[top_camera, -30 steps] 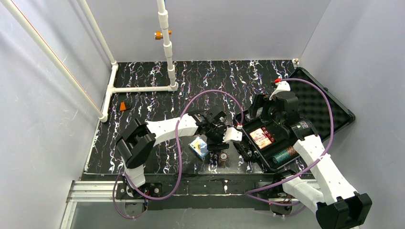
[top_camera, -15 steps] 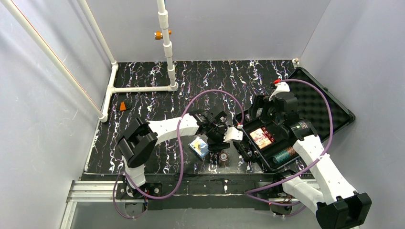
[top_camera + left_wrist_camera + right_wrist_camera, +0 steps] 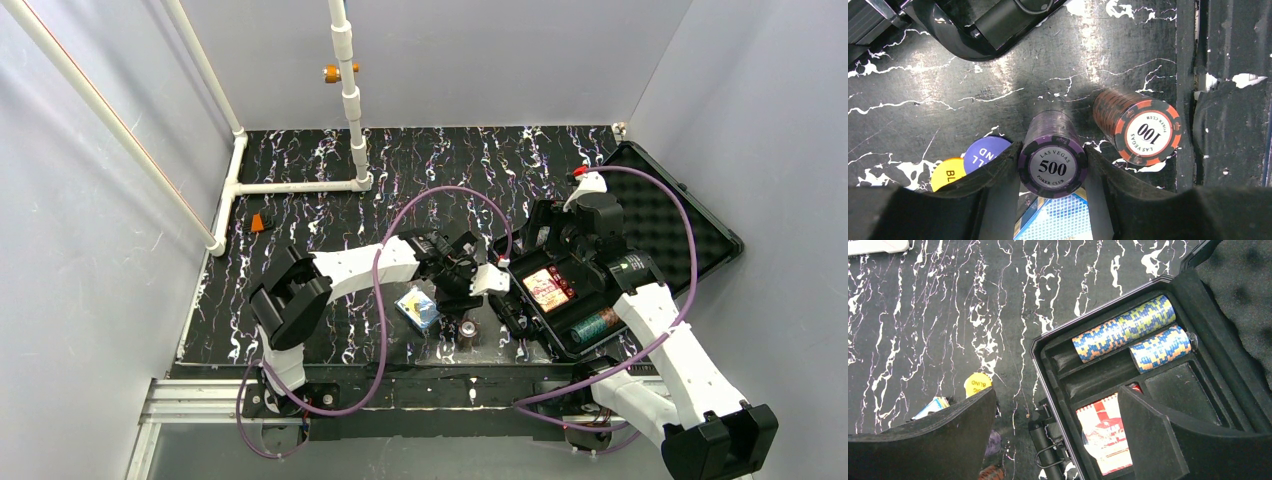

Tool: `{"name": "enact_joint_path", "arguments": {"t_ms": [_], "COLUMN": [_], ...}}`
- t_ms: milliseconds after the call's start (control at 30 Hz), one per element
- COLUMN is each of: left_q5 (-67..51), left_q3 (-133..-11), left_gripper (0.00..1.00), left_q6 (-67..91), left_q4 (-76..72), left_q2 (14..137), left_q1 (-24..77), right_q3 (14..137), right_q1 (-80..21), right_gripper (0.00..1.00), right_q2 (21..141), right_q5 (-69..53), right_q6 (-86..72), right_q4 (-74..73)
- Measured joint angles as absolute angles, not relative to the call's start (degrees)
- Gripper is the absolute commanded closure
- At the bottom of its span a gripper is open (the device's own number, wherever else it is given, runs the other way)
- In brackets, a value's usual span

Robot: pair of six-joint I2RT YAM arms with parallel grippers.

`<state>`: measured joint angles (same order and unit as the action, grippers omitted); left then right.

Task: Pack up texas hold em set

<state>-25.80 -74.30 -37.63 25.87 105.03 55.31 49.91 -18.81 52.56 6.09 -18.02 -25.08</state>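
The black case (image 3: 528, 322) lies open at the right, its foam-lined lid (image 3: 668, 215) behind it. Inside are two blue-and-yellow chip stacks (image 3: 1123, 329), a red card deck (image 3: 1104, 432) and a green chip stack (image 3: 596, 324). My left gripper (image 3: 1053, 156) is shut on an upright purple 500 chip stack (image 3: 1052, 165), a finger pressing each side. An orange 100 chip stack (image 3: 1147, 132) stands just right of it. The blue button (image 3: 982, 153), yellow button (image 3: 947, 174) and blue card deck (image 3: 1060, 222) lie beside and under the fingers. My right gripper (image 3: 1058, 427) hangs open over the case's left rim.
The case's latch and handle (image 3: 1045, 450) stick out toward the loose pieces. A white pipe frame (image 3: 300, 186) lies at the back left with a small orange piece (image 3: 262, 222) near it. The table's front edge (image 3: 1198, 90) runs just past the orange stack.
The left jaws have narrowed onto the purple stack, and the left arm has shifted slightly. The right arm has not moved.
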Motion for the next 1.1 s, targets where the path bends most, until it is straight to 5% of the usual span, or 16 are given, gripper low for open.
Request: {"name": "enact_joint_path", "arguments": {"t_ms": [400, 733, 1100], "left_q5": [-20.40, -5.41, 6.11], "left_q3": [-68.88, -52.40, -42.76], "left_gripper": [1.00, 1.00, 1.00], "left_q6": [-30.89, -26.48, -26.81], "left_q4": [21.58, 2.44, -11.94], "left_q2": [94.32, 69.67, 61.04], "left_q1": [54.04, 52.14, 51.75], "right_q3": [50.00, 50.74, 50.89], "right_q1": [-18.81, -18.81, -18.83], "right_gripper": [0.02, 0.02, 0.02], "right_q2": [52.56, 54.68, 58.89], "right_q5": [5.76, 2.70, -8.25], "right_q6": [-19.38, -24.91, -35.20], "right_q4": [-25.08, -24.32, -16.36]}}
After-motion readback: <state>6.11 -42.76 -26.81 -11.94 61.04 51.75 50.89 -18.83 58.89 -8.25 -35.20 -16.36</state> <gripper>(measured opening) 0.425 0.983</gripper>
